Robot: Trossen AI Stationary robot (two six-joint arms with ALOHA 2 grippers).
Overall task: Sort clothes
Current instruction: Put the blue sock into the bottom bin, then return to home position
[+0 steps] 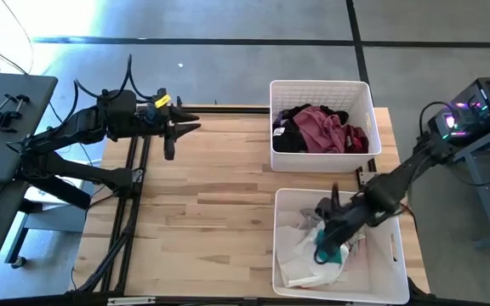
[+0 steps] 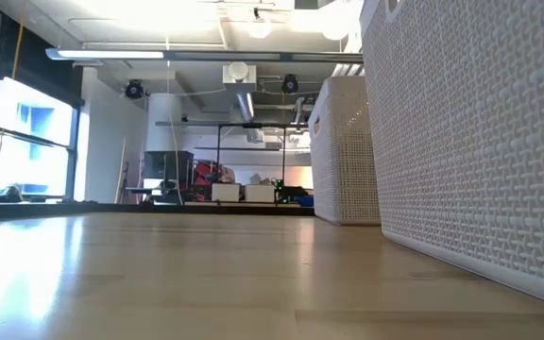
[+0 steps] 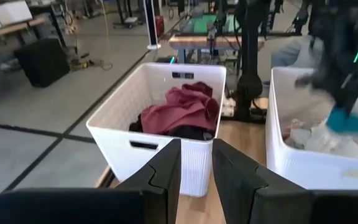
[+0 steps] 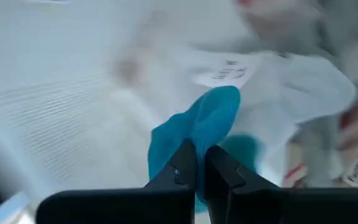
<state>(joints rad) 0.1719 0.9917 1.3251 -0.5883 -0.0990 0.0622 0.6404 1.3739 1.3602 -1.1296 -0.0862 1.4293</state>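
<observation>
Right gripper (image 1: pixel 321 252): down inside the near bin (image 1: pixel 396 255), fingers (image 4: pixel 185 167) pinched on a teal garment (image 4: pixel 207 121); the cloth bunches up between the tips, only a thin gap left.
Teal garment: held just above the pale clothes in the near bin; in the left wrist view it shows as a teal lump (image 3: pixel 347 121) under the right arm.
Near bin contents: white and grey garments (image 1: pixel 304 255), loosely piled, some with white tags (image 4: pixel 224 73).
Far bin (image 1: pixel 320 87): maroon garment (image 1: pixel 321 127) heaped over black fabric (image 1: pixel 289 140), a bit of red at the right wall.
Left gripper (image 1: pixel 175 132): idle over the table's left side (image 1: pixel 202 195), well apart from both bins, pointing toward them.
Left fingers (image 3: pixel 166 171): slightly apart, a narrow slot between them, nothing held.
Low view: both bins' woven walls (image 2: pixel 480 142) stand on the tabletop; neither gripper shows.
</observation>
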